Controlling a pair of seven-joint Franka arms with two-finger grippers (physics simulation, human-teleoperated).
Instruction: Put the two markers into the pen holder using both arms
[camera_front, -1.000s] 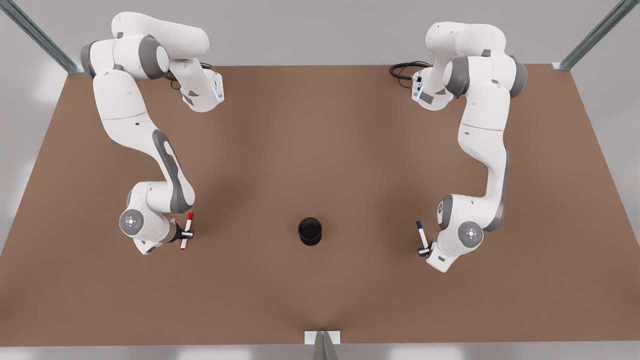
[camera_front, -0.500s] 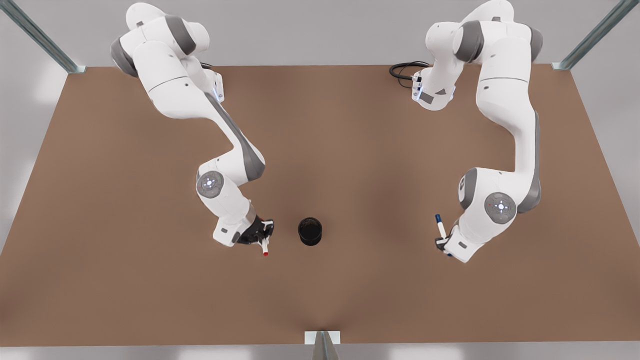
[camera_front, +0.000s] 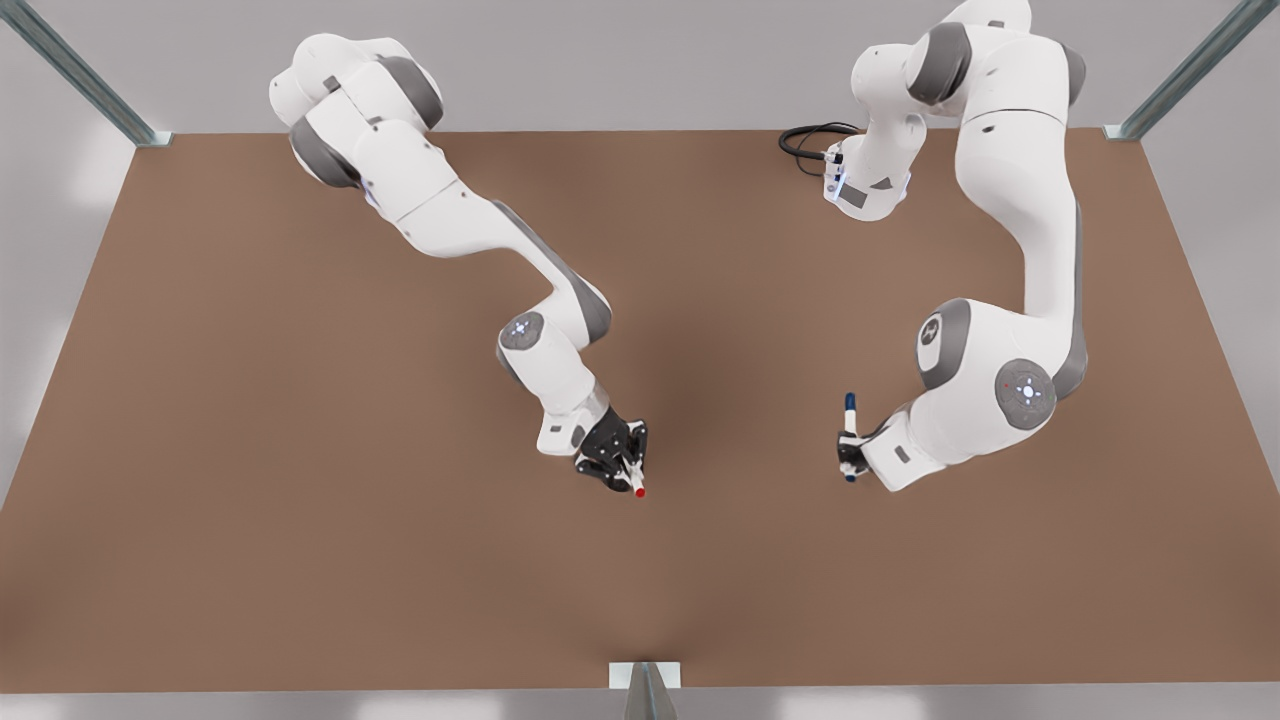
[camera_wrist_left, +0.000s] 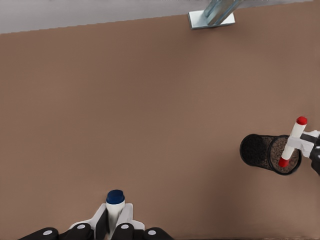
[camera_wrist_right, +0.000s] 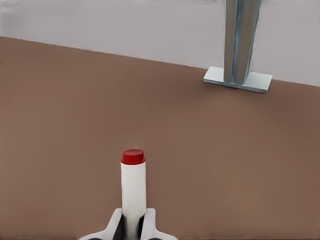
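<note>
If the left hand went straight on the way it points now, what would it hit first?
Probably the bare table: the left hand, shut on the blue marker, faces open tabletop, and the cup sits off that line. Depth is unclear.

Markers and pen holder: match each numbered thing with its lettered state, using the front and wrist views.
Things
1. red-capped marker
2. blue-capped marker
3. pen holder

States
A. standing on the table
B. gripped by the left gripper, off to one side of the holder
C. gripped by the right gripper, over the holder's mouth

Pairs: 1-C; 2-B; 3-A
</note>
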